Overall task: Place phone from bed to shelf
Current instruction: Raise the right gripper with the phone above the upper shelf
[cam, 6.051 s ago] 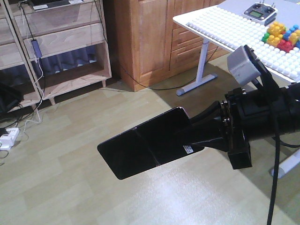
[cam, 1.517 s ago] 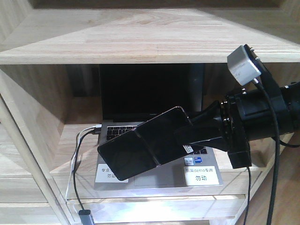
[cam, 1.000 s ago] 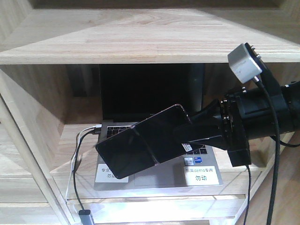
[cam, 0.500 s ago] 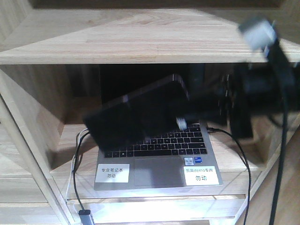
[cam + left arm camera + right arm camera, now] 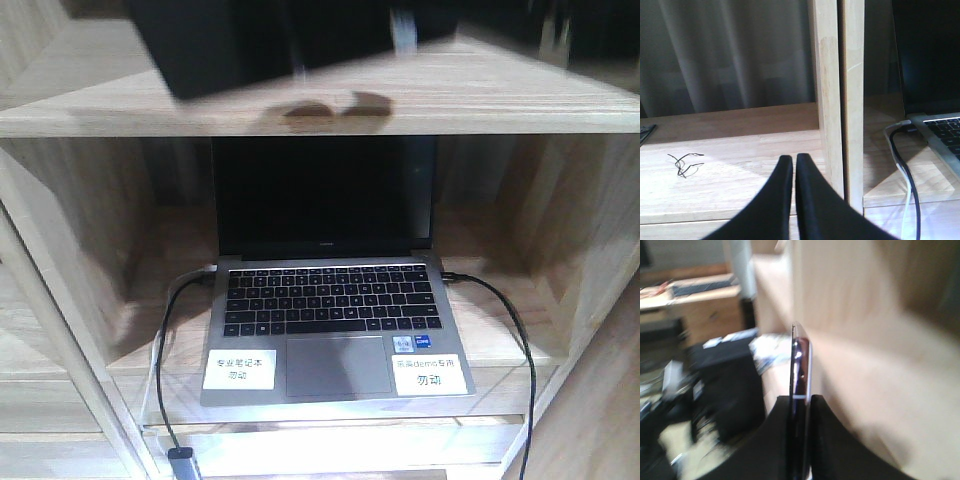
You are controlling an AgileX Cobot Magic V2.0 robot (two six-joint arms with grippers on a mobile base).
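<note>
Left black gripper point(image 5: 794, 165) has its fingers pressed together, empty, before the light plank-wood shelf point(image 5: 829, 90). Right black gripper point(image 5: 800, 402) clamps the thin glossy black phone point(image 5: 801, 370) edge-on. Versus half a second ago, phone point(image 5: 270, 40) has risen from in front of the open grey laptop point(image 5: 330, 300) to the front view's top edge, blurred, above the upper board, shadow on it.

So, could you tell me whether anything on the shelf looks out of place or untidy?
Only small things: a tangle of thin dark wire lies loose on the shelf board, and cables trail from both sides of the open laptop.
</note>
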